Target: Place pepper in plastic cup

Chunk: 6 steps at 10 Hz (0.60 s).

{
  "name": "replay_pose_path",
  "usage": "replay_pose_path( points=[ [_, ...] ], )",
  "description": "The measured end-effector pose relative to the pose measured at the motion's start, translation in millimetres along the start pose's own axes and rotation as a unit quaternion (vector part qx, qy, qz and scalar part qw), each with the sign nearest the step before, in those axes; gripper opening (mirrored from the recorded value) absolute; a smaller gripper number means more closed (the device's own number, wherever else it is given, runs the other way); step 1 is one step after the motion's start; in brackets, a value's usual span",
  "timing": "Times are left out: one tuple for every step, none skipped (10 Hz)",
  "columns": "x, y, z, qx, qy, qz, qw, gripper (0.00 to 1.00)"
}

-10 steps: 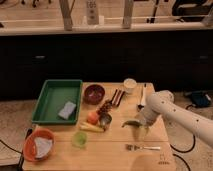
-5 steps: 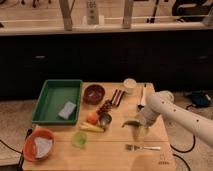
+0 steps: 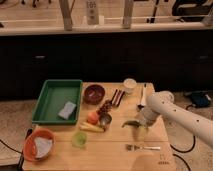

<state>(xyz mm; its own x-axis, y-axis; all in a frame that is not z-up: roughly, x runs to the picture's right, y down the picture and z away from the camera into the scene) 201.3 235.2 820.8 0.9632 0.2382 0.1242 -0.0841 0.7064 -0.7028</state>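
A dark green pepper (image 3: 129, 123) lies on the wooden table (image 3: 110, 155), right of the middle. The gripper (image 3: 140, 123), at the end of the white arm (image 3: 172, 112) that reaches in from the right, is right at the pepper's right end, low over the table. The pepper's right end is hidden by the gripper. A light green plastic cup (image 3: 79, 139) stands upright near the table's front left, well to the left of the pepper.
A green tray (image 3: 50, 100) with a sponge is at the back left. A dark red bowl (image 3: 94, 93), a white cup (image 3: 130, 85), an orange fruit (image 3: 93, 116) and a metal cup (image 3: 105, 120) stand mid-table. A fork (image 3: 142, 147) lies front right, an orange bowl (image 3: 39, 145) front left.
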Motion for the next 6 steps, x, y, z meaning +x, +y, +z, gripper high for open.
replay_pose_path(
  points=[
    [1.3,-0.9,0.5,0.001,-0.002,0.002,1.0000,0.66],
    [2.3,-2.5,1.1,0.001,-0.006,0.004,1.0000,0.53],
    [3.3,-3.8,1.4,0.001,-0.008,0.005,1.0000,0.45],
    [5.4,-4.4,3.6,-0.002,-0.011,0.006,0.9999,0.33],
    [7.1,-4.2,6.0,-0.006,-0.011,0.007,0.9999,0.21],
    [7.2,-4.9,7.1,-0.007,-0.015,0.006,0.9998,0.13]
  ],
)
